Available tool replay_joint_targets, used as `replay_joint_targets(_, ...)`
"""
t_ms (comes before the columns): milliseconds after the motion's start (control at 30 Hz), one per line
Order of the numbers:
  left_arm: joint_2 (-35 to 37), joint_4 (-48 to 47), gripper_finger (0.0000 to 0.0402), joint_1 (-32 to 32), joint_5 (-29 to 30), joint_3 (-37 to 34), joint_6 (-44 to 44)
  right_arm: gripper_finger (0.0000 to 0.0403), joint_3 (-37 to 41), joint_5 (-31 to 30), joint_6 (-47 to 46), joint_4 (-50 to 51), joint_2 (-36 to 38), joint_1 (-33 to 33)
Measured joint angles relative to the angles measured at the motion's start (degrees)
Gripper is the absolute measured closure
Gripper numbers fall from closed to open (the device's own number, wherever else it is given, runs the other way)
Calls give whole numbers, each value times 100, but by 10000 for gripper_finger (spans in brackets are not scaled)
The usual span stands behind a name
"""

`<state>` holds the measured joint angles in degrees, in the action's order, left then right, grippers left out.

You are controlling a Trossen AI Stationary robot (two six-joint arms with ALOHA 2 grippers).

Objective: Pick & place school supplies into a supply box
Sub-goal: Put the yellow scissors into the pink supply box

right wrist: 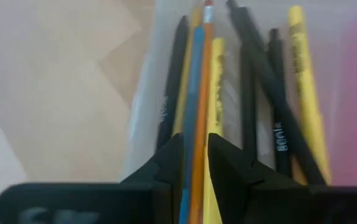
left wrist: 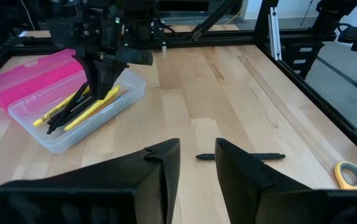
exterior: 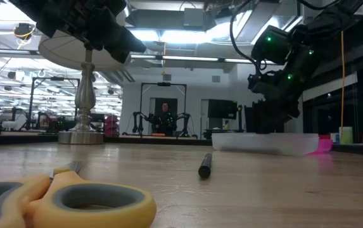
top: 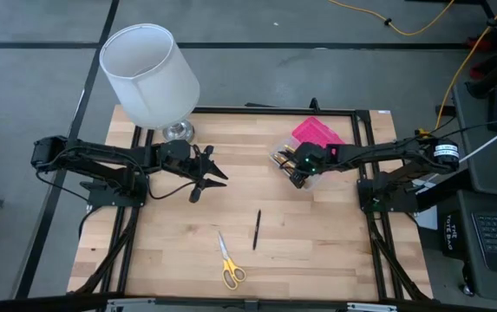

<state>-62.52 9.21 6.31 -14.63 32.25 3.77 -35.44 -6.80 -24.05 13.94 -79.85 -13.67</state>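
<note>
The supply box (top: 293, 160) has a clear base and an open pink lid (top: 317, 134). It sits at the table's far right and holds several yellow and black pens (left wrist: 81, 109). My right gripper (right wrist: 194, 163) reaches down into the box (left wrist: 72, 118), part open above an orange pencil (right wrist: 204, 74). A blue pen (right wrist: 192, 87) lies right beside that pencil. My left gripper (left wrist: 197, 168) is open and hangs above the table's middle left (top: 206, 176), touching nothing. A black pen (top: 257, 230) and yellow-handled scissors (top: 229, 264) lie flat on the table near the front. My right gripper is above the orange pencil's shaft (right wrist: 200, 134), coming from above and pointing down, with the fingers across the pencil. The pencil lies level, lengthwise in the box among the other pens.
A lamp with a white shade (top: 148, 74) and a metal base (exterior: 83, 136) stands at the table's far left corner, behind my left arm. Bare wood lies between the pen (left wrist: 240, 157), the scissors (exterior: 67, 202) and the box (exterior: 263, 142).
</note>
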Motion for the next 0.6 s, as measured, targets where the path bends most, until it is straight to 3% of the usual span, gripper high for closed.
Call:
replay_joint_targets(100,0,0,306,1,-1,0,0,327,0,89,37,6,116,0)
replay_joint_targets(367,0,-1,306,2,0,0,0,325,0,-401,329,19,946,15)
replay_joint_targets(600,-1,-93,306,1,24,0,224,348,0,-418,353,-56,1452,536)
